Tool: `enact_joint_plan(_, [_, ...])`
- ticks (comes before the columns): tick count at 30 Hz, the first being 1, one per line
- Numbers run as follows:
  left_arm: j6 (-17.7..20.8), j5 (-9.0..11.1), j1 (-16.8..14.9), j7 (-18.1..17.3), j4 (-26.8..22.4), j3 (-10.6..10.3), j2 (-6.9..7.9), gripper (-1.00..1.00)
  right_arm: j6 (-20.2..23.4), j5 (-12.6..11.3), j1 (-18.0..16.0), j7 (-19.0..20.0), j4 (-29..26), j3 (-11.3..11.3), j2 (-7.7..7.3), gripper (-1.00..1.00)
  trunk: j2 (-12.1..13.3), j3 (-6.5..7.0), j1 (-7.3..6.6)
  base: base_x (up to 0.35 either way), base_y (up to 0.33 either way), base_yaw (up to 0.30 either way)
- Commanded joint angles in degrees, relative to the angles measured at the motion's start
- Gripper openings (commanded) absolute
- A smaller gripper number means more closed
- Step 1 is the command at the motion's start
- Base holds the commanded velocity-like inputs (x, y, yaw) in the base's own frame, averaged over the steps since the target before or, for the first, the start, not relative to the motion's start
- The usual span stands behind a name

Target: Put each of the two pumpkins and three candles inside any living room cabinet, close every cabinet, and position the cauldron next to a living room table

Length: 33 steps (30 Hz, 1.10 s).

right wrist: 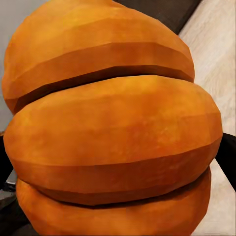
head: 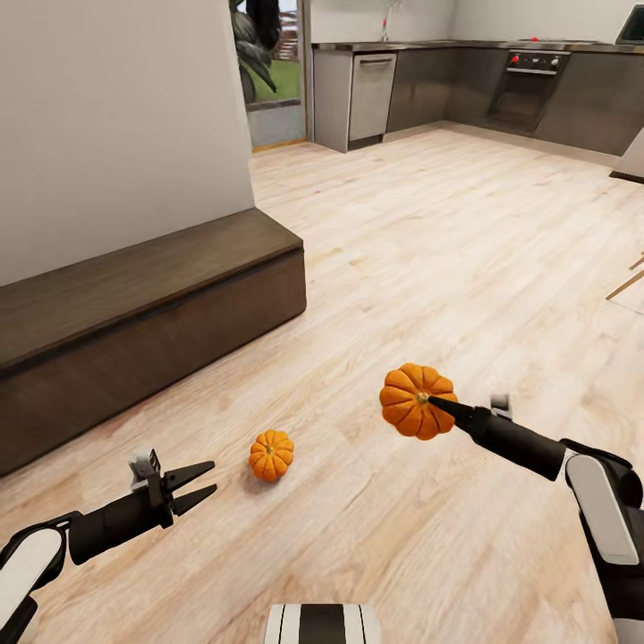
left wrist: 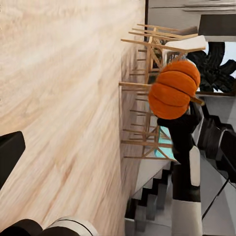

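Left gripper (head: 204, 487) well above the floor, jaws spread, empty; second pumpkin (head: 271, 454) on the planks just beyond them. Right gripper (head: 436, 402) pinching a lifted pumpkin (head: 413, 401). Further off, closed cabinet (head: 134, 331): best kept level during carry, drawer opened first.

No legible text, labels, brands, numbers or signs in any view. Oven (head: 534, 63) front panel too small and blurred to read any markings.
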Motion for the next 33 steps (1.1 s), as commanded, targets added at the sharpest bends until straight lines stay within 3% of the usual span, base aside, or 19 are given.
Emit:
enact_joint_plan(1, [0.3, -0.1, 0.0, -0.2, 0.2, 0.0, -0.02, 1.00, 0.8, -0.3, 0.1, 0.2, -0.2, -0.5, 0.01, -1.00, 0.0, -0.04, -0.01, 0.000, 0.000, 0.000])
enact_joint_plan(4, [0.2, -0.1, -0.1, 0.0, 2.5, 0.1, -0.04, 1.00, 0.7, 0.0, 0.2, 0.1, -0.4, -1.0, 0.01, -1.00, 0.0, -0.04, -0.01, 0.103, 0.000, 0.000])
enact_joint_plan(10, [-0.5, -0.4, -0.5, -0.1, 12.4, 0.1, -0.04, 1.00, 0.5, 0.2, 0.3, 0.2, -0.6, -1.1, -0.02, -1.00, 0.0, -0.04, -0.01, 0.288, 0.000, 0.000])
enact_joint_plan(13, [-2.8, -1.2, -0.6, -0.1, 14.6, 0.1, -0.06, 1.00, 0.5, 0.2, 0.3, 0.2, -0.8, -1.1, -0.04, -1.00, 0.0, -0.04, -0.01, 0.326, 0.000, 0.000])
enact_joint_plan(17, [-8.7, -4.1, -0.7, 0.1, 18.3, 0.0, -0.46, 1.00, 0.5, 0.3, 0.3, 0.3, -0.9, -1.1, -0.01, -1.00, 0.0, -0.04, -0.01, 0.328, -0.005, 0.000])
enact_joint_plan(19, [-11.5, -7.3, -0.8, 0.2, 20.6, 0.0, -1.83, 1.00, 0.5, 0.3, 0.3, 0.3, -1.0, -1.1, -0.01, -1.00, 0.0, -0.04, -0.01, 0.208, -0.148, 0.000])
enact_joint_plan(23, [-12.8, -9.9, -0.9, 0.3, 21.9, 0.0, -3.04, 1.00, 0.5, 0.3, 0.3, 0.2, -1.1, -1.1, -0.03, -1.00, 0.0, 0.02, -0.01, 0.061, -0.247, 0.078])
enact_joint_plan(33, [-13.1, -10.5, -0.9, 0.2, 22.1, 0.0, -3.38, 1.00, 0.5, 0.3, 0.3, 0.2, -1.1, -1.1, -0.09, -1.00, 0.0, 0.22, -0.01, 0.006, -0.285, 0.265])
